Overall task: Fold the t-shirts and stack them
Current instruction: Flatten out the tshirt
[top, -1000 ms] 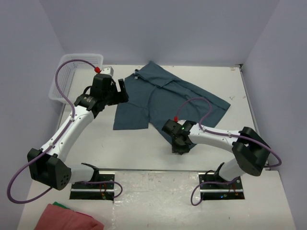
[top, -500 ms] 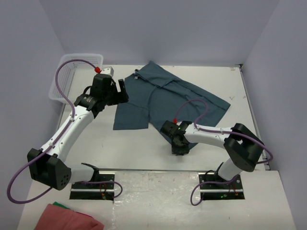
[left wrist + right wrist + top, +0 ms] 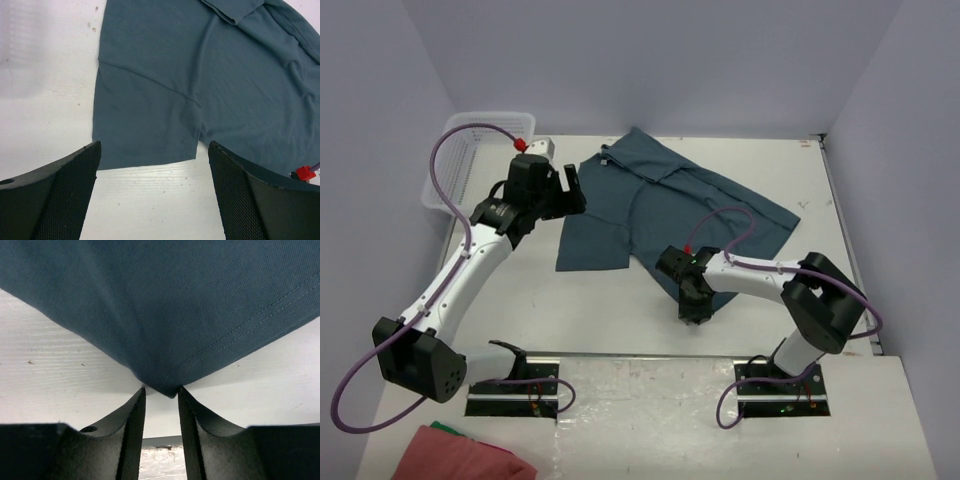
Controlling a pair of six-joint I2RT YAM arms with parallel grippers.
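Note:
A dark teal t-shirt (image 3: 670,200) lies spread flat, partly folded, across the back middle of the white table. My left gripper (image 3: 572,190) is open and empty, hovering over the shirt's left sleeve; in the left wrist view the sleeve hem (image 3: 145,150) lies just ahead of the wide-open gripper (image 3: 155,200). My right gripper (image 3: 692,312) is at the shirt's near bottom corner. In the right wrist view the gripper (image 3: 161,392) stands nearly closed, with the hemmed corner of the shirt (image 3: 160,300) lying between its tips and the cloth puckering toward them.
A white wire basket (image 3: 470,140) stands at the back left corner. A red cloth (image 3: 460,455) lies off the table at the bottom left. Bare table (image 3: 600,300) lies between the shirt and the arm bases.
The right gripper has edged slightly left at the shirt's near corner. The left arm has shifted a little left above the sleeve.

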